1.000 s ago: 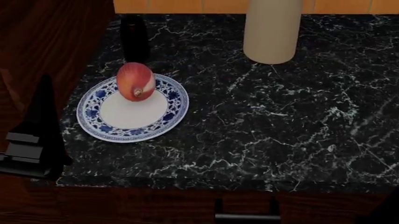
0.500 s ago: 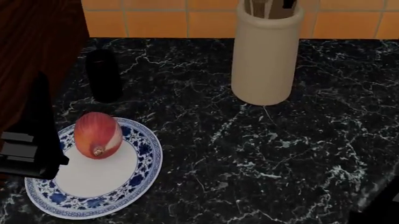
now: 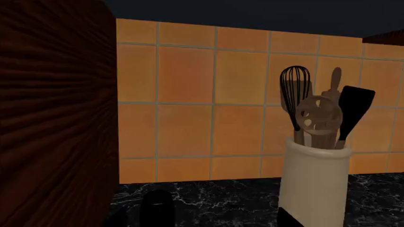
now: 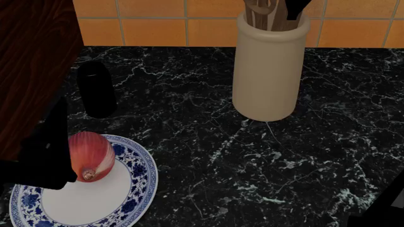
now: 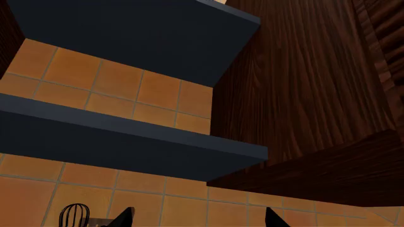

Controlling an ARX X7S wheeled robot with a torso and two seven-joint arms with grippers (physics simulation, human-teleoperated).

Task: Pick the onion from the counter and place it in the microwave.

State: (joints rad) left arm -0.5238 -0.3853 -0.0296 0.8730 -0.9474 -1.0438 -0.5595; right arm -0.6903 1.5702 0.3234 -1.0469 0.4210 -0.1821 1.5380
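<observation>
The red-orange onion (image 4: 93,155) lies on a blue-and-white plate (image 4: 136,187) at the near left of the black marble counter (image 4: 208,156). My left gripper (image 4: 57,118) is a dark shape just left of the onion and covers its left edge in the head view. In the left wrist view its fingertips (image 3: 287,218) stand wide apart and hold nothing, and the onion does not show there. My right gripper (image 5: 198,221) is raised and faces wall tiles and dark shelves, open and empty. The microwave is out of view.
A black cylinder (image 4: 96,89) stands behind the plate. A cream crock (image 4: 268,66) of utensils (image 3: 319,111) stands at the back by the orange tiled wall (image 4: 151,26). A dark wood panel (image 4: 31,61) bounds the counter on the left.
The head view has shifted up and right, so the onion and plate slid to the lower left and more of the tiled wall came into sight. The left gripper now overlaps the onion's edge.
</observation>
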